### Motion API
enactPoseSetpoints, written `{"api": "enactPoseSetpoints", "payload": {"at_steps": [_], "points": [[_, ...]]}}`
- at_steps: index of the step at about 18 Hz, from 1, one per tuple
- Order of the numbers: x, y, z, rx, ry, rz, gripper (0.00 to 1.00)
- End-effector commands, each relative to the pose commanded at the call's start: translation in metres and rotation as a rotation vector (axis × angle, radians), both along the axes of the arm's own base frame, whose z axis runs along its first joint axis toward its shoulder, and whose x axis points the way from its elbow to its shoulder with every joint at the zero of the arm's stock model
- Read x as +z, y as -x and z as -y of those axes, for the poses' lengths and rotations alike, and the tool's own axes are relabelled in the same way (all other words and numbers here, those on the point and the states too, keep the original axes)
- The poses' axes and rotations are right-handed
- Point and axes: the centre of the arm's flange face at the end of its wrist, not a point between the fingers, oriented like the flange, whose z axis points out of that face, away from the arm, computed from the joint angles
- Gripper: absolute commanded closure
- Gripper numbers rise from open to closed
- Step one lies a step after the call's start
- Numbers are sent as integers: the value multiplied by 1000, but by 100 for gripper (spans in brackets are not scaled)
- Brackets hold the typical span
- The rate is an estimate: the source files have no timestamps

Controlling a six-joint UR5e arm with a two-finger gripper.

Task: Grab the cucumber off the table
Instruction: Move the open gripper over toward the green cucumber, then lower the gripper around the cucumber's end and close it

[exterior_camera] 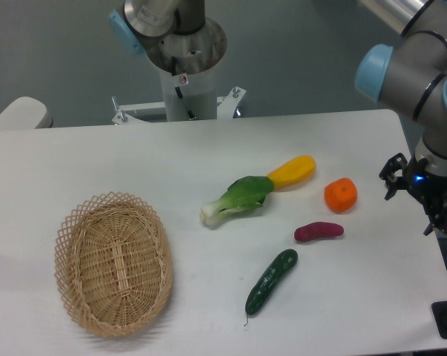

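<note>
The cucumber (271, 280) is dark green, glossy and bumpy, and lies slanted near the front of the white table (97, 163), thin stem tip toward the front edge. My gripper (414, 199) hangs over the table's right edge, well to the right of the cucumber and farther back. Its dark fingers (391, 173) stand spread apart, open, with nothing between them. Nothing touches the cucumber.
A purple sweet potato (319, 231) lies just behind the cucumber's right end, an orange fruit (341, 194) beyond it. A leafy bok choy (238, 199) and a yellow vegetable (291, 171) sit mid-table. A wicker basket (113, 263) stands front left. The robot base (187, 67) rises behind.
</note>
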Motion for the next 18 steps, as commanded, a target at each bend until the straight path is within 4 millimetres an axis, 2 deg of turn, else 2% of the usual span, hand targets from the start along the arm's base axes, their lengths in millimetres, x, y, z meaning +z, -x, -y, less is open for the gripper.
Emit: {"api": "enactPoseSetpoints", "payload": {"at_steps": [5,8,13,16,18], "points": [[-31,-24,-26,174,-7,19,0],[-58,-40,-42,319,-22,44,0],[-83,-76,-78,426,-31,60,0],[-97,-96,-104,409,-37,49,0],[-106,-110,-113,390,-27,61,0]]}}
